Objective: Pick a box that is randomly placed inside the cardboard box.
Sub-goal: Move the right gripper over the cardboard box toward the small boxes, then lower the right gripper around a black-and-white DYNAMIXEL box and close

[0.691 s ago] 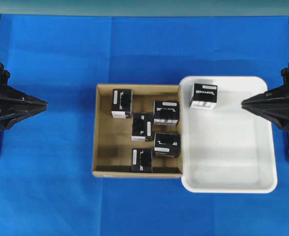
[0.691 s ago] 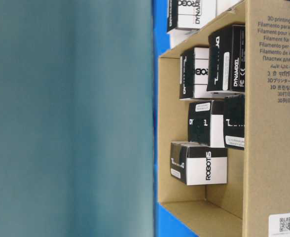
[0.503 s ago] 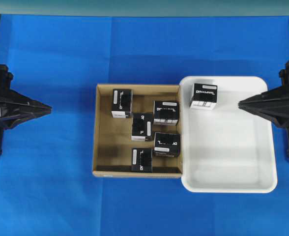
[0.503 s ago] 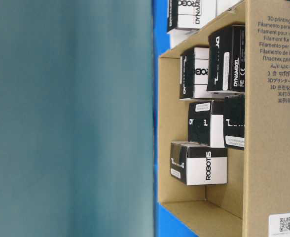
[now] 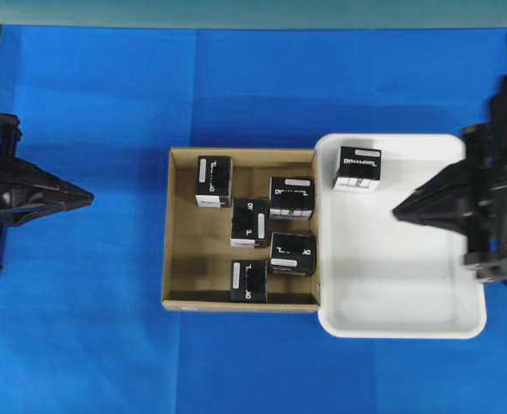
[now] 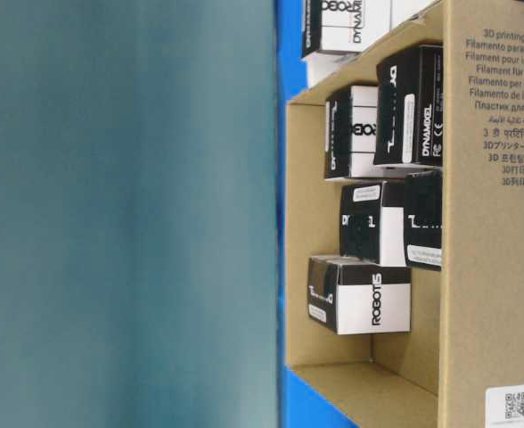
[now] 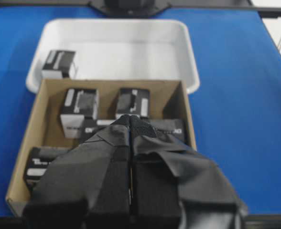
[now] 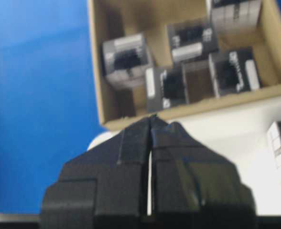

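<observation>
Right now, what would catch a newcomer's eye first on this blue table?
A shallow brown cardboard box sits mid-table holding five small black cartons with white labels. Beside it, a white plastic tray holds a sixth. The shut black right hand hovers over the tray.

Left gripper (image 7: 130, 119) hides boxes; right wrist view blurred.

Five boxes (image 5: 250, 222) in cardboard box (image 5: 178, 233), tray (image 5: 400, 285) right.
</observation>
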### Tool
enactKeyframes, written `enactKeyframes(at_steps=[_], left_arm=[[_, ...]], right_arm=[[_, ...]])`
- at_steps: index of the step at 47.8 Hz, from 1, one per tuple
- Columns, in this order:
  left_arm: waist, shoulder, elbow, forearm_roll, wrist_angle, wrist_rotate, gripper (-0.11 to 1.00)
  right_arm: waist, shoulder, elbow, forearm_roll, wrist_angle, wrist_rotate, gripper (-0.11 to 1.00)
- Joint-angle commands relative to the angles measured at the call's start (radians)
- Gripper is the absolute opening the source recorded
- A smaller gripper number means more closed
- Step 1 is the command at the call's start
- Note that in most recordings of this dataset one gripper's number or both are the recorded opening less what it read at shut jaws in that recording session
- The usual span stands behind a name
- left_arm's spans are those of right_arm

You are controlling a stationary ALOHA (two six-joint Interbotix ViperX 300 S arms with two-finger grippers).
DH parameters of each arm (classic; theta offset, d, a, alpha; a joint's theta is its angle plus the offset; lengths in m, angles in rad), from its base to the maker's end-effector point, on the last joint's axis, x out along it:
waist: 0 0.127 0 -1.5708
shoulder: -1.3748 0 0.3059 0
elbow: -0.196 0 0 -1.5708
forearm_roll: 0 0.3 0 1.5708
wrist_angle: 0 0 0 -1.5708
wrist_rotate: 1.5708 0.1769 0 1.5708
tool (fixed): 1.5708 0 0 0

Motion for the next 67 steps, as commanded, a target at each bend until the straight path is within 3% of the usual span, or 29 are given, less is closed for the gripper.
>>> enactKeyframes(at_steps=[1, 10, 17, 28, 37, 43, 50, 55, 58, 67], left_arm=[[-0.003, 0.006, -0.031, 0.003, 0.006, -0.002, -0.07], [-0.002, 0.008, -0.038, 0.003, 0.009, -0.002, -0.07], [-0.002, 0.009, -0.04, 0.003, 0.011, 0.0, -0.07], [-0.002, 0.009, -0.04, 0.003, 0.009, 0.0, -0.07], [-0.003, 0.012, -0.043, 0.005, 0.009, 0.0, -0.07], [-0.003, 0.009, -0.044, 0.003, 0.011, 0.0, -0.07], [-0.003, 0.009, -0.044, 0.003, 0.009, 0.0, -0.07], [-0.003, 0.008, -0.043, 0.003, 0.011, 0.0, -0.07], [-0.003, 0.008, -0.044, 0.003, 0.009, 0.0, -0.07], [-0.003, 0.008, -0.044, 0.003, 0.011, 0.0, -0.07]], right_arm=[[0.006, 0.103, -0.089, 0.003, 0.084, -0.003, -0.02], [0.006, 0.321, -0.256, -0.006, 0.273, -0.015, -0.01], [0.006, 0.468, -0.377, -0.015, 0.39, -0.066, 0.0], [0.008, 0.632, -0.506, -0.015, 0.439, -0.163, 0.03], [0.006, 0.727, -0.551, -0.015, 0.442, -0.202, 0.1], [0.002, 0.756, -0.557, -0.017, 0.431, -0.215, 0.29], [-0.003, 0.775, -0.537, -0.02, 0.402, -0.221, 0.72], [-0.009, 0.782, -0.529, -0.025, 0.399, -0.221, 0.95], [-0.015, 0.782, -0.526, -0.025, 0.393, -0.219, 1.0], [-0.023, 0.788, -0.508, -0.025, 0.342, -0.224, 1.0]])
